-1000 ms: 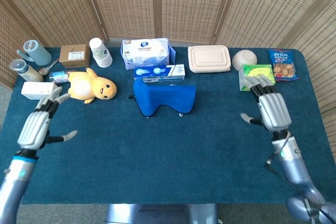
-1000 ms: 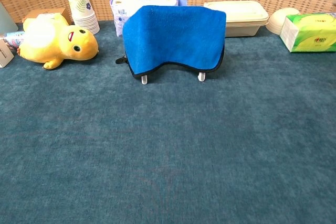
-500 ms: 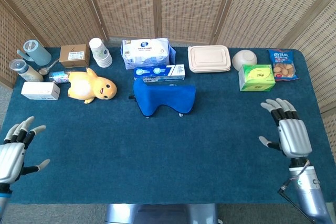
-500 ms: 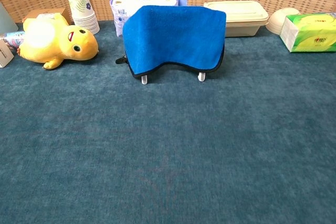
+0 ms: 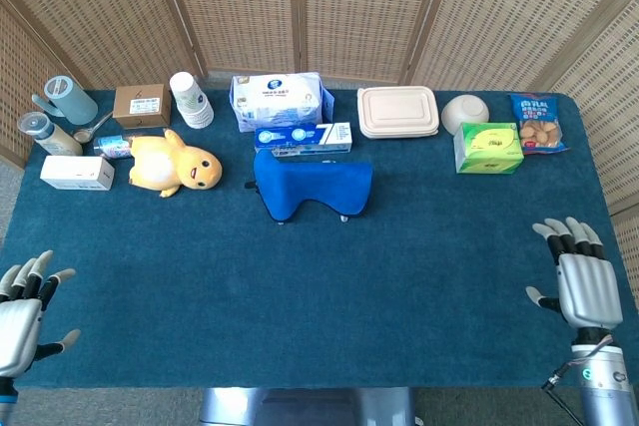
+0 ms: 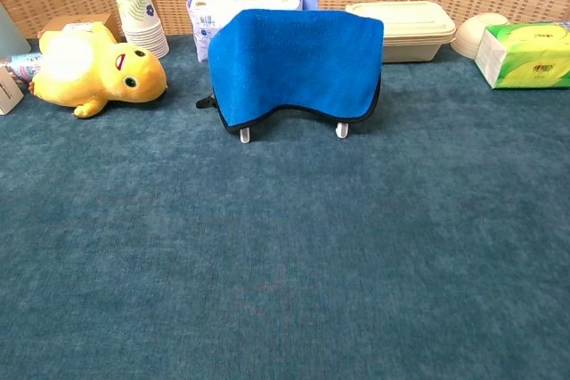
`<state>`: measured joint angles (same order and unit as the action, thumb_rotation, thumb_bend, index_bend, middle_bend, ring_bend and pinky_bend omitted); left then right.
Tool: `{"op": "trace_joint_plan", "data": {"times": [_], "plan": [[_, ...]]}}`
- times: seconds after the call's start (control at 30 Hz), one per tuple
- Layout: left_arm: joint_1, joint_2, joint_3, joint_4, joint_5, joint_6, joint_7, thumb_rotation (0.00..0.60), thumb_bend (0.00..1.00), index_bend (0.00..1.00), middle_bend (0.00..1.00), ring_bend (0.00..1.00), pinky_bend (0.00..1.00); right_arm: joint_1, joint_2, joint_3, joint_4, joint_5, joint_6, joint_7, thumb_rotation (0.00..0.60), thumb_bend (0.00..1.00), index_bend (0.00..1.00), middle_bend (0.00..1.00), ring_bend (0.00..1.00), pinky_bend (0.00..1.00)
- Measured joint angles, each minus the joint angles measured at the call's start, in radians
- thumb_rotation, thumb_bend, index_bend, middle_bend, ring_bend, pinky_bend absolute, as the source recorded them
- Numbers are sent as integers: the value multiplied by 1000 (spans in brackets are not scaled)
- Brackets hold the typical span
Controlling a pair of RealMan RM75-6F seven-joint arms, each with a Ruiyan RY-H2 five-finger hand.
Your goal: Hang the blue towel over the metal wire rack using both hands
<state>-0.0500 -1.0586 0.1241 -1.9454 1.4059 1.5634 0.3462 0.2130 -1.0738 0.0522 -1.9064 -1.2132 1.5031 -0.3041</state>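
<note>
Near table edge, splayed empty robot hand [image 5: 587, 288]

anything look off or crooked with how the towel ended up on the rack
Slightly. The blue towel drapes over the rack, hiding all but its feet, but its bottom hem hangs uneven, arching up in the middle, lower at the corners. Nothing spilled or damaged.

A yellow duck plush [image 5: 176, 166] lies far left; paper cups [image 5: 190, 99], a tissue pack [image 5: 281, 99], a lidded container [image 5: 398, 112], possibly a snack bag [image 5: 539, 123] far right.
</note>
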Motion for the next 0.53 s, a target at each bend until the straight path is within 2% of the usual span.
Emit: {"op": "trace_joint_plan", "data": {"times": [0.17,0.53], "plan": [[-2,-12,-14,-5,-7,-19,37,600,162,231,47,0,0,-25,-16,-2,14,26,13,-53,600,9,222,183,83,108],[11,-3,-29,-35,21,-7,57,600,164,240,65,0,0,-58,-32,0,49,-18,24,1,600,13,230,186,83,100]]}}
